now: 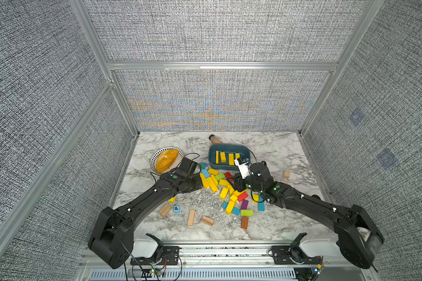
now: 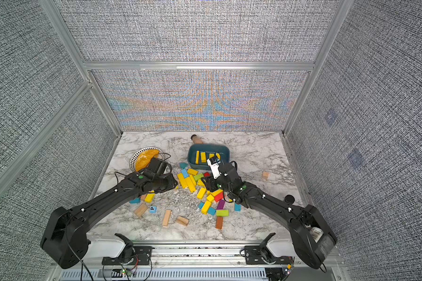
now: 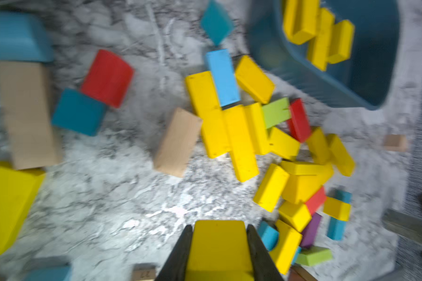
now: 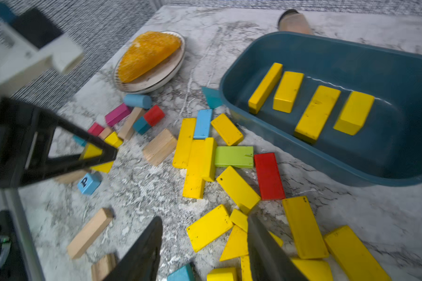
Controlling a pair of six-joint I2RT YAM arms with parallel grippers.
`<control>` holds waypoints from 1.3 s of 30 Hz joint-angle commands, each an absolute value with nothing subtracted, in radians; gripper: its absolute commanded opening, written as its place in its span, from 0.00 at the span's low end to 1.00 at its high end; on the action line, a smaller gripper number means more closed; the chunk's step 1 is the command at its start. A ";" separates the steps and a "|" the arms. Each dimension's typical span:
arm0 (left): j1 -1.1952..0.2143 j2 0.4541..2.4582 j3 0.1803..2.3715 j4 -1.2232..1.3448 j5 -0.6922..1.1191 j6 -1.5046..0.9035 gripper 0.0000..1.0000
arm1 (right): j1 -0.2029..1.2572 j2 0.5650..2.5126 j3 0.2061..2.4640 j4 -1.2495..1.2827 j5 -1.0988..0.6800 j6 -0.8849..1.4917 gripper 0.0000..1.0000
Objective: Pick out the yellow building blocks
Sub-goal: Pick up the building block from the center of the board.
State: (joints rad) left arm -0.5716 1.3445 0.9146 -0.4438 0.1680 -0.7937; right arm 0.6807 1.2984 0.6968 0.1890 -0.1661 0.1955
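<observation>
The yellow building blocks point(image 4: 194, 167) are bright yellow; the tub point(image 4: 400, 73) is dark teal; the table point(image 4: 141, 194) is white marble with grey veins.

You had a striped plate point(image 1: 153, 159) holding an orange wedge point(image 1: 166, 159), a tan bottle point(image 1: 215, 139) lying behind the blue tub point(image 1: 223, 167), pale wood bars point(image 1: 191, 217) near the front edge of the table point(image 1: 273, 219) and a lime-green block point(image 1: 246, 212).

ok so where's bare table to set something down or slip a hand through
Bare marble tabletop lies right of the dark blue plastic tub, beyond the lone pale wooden cube, and along the near edge before the pale wooden bars. Crowded: yellow building blocks and other colours heaped mid-table, before the tub.
</observation>
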 commanded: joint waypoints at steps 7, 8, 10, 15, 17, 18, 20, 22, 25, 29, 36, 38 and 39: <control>-0.571 1.332 0.925 -0.161 0.607 -0.746 0.04 | 0.701 1.247 0.534 0.655 -0.426 -0.325 0.69; -0.571 1.329 0.922 -0.148 0.628 -0.747 0.03 | 0.702 1.254 0.537 0.661 -0.420 -0.343 0.69; -0.571 1.324 0.915 -0.125 0.667 -0.749 0.03 | 0.702 1.268 0.546 0.674 -0.415 -0.383 0.69; -0.572 1.305 0.899 -0.104 0.713 -0.749 0.03 | 0.710 1.291 0.555 0.731 -0.409 -0.420 0.69; -0.573 1.298 0.895 -0.103 0.719 -0.749 0.03 | 0.715 1.297 0.565 0.733 -0.419 -0.420 0.68; -0.572 1.295 0.891 -0.096 0.723 -0.750 0.03 | 0.718 1.301 0.571 0.733 -0.426 -0.420 0.68; -0.572 1.292 0.884 -0.076 0.734 -0.759 0.03 | 0.723 1.311 0.581 0.732 -0.442 -0.420 0.68; -0.572 1.289 0.881 -0.066 0.740 -0.761 0.03 | 0.728 1.324 0.593 0.730 -0.450 -0.420 0.65; -0.573 1.289 0.879 -0.069 0.750 -0.756 0.03 | 0.734 1.341 0.612 0.729 -0.461 -0.420 0.60; -0.575 1.283 0.875 -0.071 0.758 -0.756 0.03 | 0.736 1.355 0.623 0.730 -0.469 -0.420 0.51; -0.574 1.282 0.872 -0.064 0.773 -0.756 0.03 | 0.737 1.367 0.632 0.730 -0.465 -0.416 0.36; -0.573 1.282 0.870 -0.064 0.779 -0.753 0.03 | 0.736 1.367 0.632 0.731 -0.460 -0.412 0.32; -0.574 1.281 0.867 -0.066 0.778 -0.752 0.03 | 0.737 1.365 0.633 0.732 -0.454 -0.407 0.30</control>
